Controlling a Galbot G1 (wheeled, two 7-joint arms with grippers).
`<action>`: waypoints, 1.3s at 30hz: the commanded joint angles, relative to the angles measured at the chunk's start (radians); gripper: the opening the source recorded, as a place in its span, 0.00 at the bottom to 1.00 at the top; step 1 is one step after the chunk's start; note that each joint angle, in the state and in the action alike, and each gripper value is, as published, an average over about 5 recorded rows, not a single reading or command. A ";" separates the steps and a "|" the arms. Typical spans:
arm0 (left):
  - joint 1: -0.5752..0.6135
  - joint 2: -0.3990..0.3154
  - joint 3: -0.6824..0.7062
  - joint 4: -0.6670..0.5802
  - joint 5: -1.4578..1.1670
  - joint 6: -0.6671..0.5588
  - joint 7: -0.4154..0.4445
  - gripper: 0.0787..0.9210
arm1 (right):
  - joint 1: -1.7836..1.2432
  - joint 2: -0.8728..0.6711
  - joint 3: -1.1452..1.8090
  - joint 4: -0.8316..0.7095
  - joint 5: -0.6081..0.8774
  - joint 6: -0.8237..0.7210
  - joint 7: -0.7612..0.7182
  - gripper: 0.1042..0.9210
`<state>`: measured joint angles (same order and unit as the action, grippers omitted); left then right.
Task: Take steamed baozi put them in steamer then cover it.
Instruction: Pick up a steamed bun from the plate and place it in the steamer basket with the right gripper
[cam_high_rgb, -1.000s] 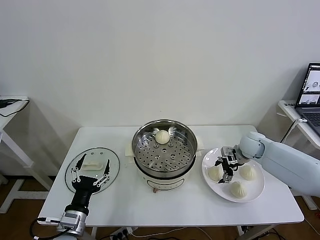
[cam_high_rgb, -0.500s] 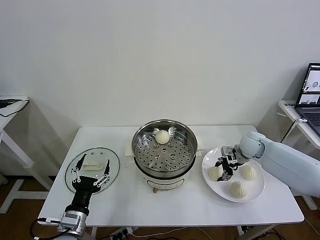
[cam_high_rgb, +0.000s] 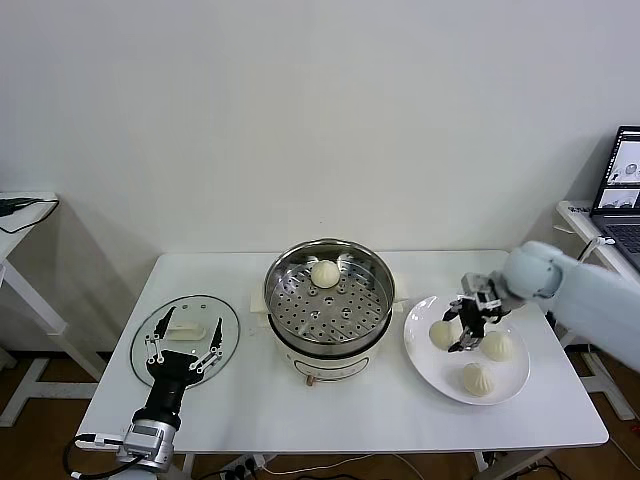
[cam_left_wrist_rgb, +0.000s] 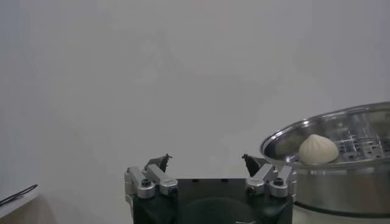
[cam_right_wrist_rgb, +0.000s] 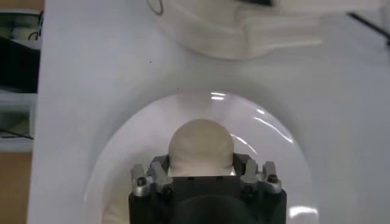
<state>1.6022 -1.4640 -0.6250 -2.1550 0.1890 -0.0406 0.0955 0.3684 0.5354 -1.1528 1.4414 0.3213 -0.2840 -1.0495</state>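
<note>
My right gripper (cam_high_rgb: 460, 330) is shut on a cream-white baozi (cam_high_rgb: 441, 334) and holds it just above the white plate (cam_high_rgb: 422, 352). In the right wrist view the baozi (cam_right_wrist_rgb: 201, 143) sits between the jaws of the gripper (cam_right_wrist_rgb: 201, 169). Two more baozi (cam_high_rgb: 497, 346) (cam_high_rgb: 477, 378) lie on the plate. One baozi (cam_high_rgb: 324, 273) lies at the back of the steel steamer (cam_high_rgb: 329, 300) and shows in the left wrist view (cam_left_wrist_rgb: 318, 149). My left gripper (cam_high_rgb: 183, 352) rests open by the glass lid (cam_high_rgb: 185, 335).
The lid's white handle (cam_high_rgb: 185, 328) shows between the left fingers. A laptop (cam_high_rgb: 622, 190) stands on a side table at the far right. The steamer's white base (cam_right_wrist_rgb: 244, 30) is just left of the plate (cam_right_wrist_rgb: 280, 152).
My right gripper has closed on the left baozi and lifted it slightly up and to the right off the plate. The left arm has not moved.
</note>
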 joint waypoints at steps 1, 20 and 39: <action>-0.002 0.003 0.000 0.003 0.000 0.001 0.001 0.88 | 0.628 -0.036 -0.443 0.194 0.275 -0.048 -0.007 0.73; -0.022 0.003 -0.003 0.008 -0.008 0.002 -0.002 0.88 | 0.422 0.450 -0.310 0.161 0.519 -0.309 0.333 0.71; -0.037 0.006 -0.037 0.041 -0.029 0.003 0.002 0.88 | 0.223 0.756 -0.238 -0.181 0.401 -0.338 0.294 0.71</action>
<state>1.5656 -1.4600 -0.6579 -2.1184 0.1642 -0.0380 0.0961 0.6697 1.1423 -1.4137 1.4080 0.7499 -0.5983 -0.7656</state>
